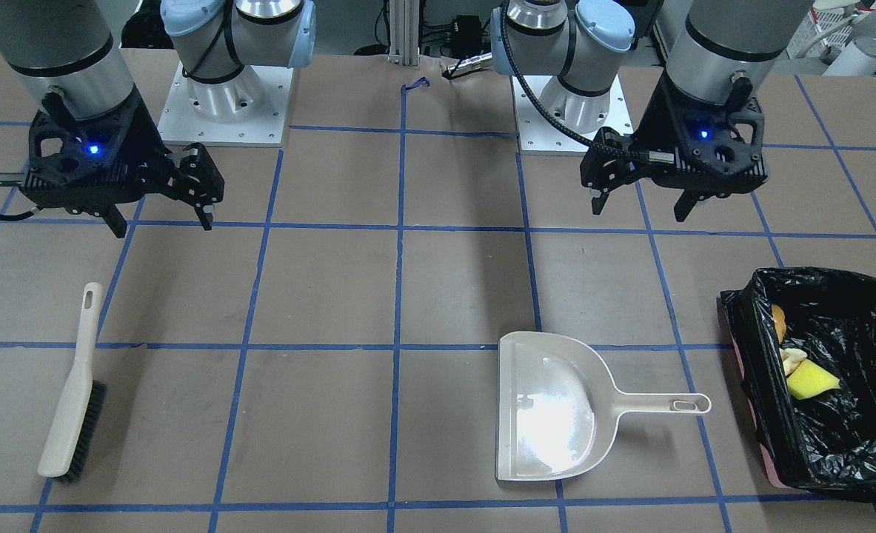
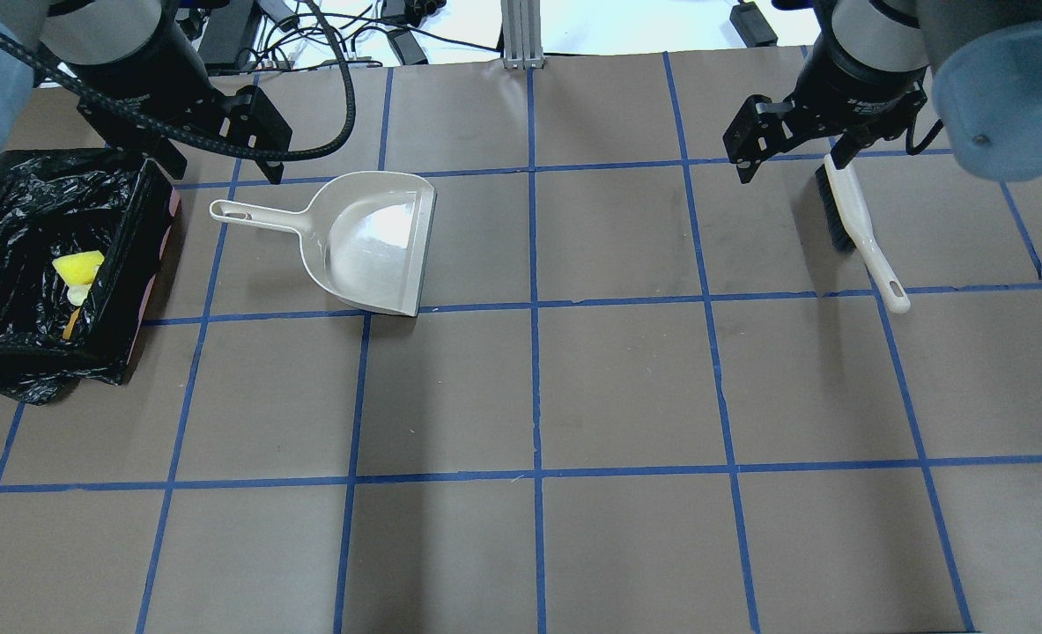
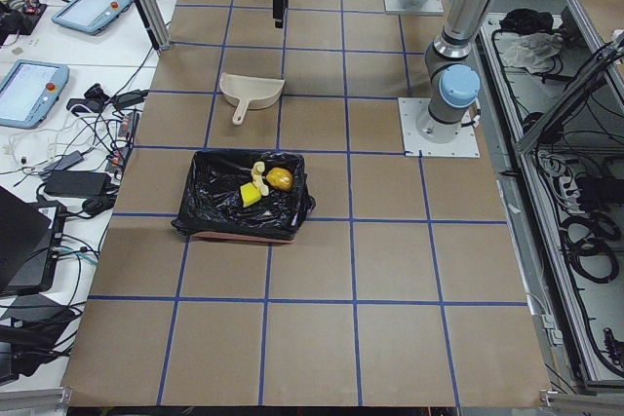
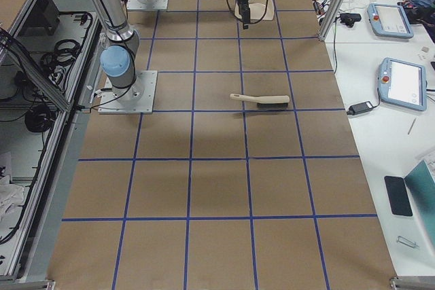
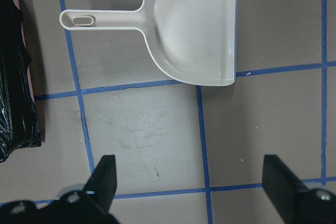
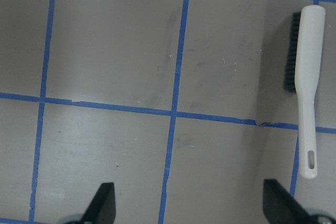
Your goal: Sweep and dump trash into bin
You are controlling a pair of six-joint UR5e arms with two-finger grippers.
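Observation:
The bin [image 1: 848, 451], lined with a black bag, stands at the table's end on my left side. Inside it lie the yellow sponge wedge [image 1: 811, 381], the brown potato [image 1: 778, 320] and the pale curved piece [image 1: 793, 359]. The bin also shows in the overhead view [image 2: 10, 198]. My left gripper [image 1: 641, 211] is open and empty, raised above the table behind the beige dustpan [image 1: 556, 407]. My right gripper [image 1: 162, 224] is open and empty, raised behind the hand brush [image 1: 75, 392].
The dustpan [image 2: 371, 242] lies flat and empty, its handle towards the bin. The brush [image 2: 851, 211] lies on its side on my right half. Both arm bases [image 1: 223, 104] stand at the table's back edge. Blue tape lines grid the brown table.

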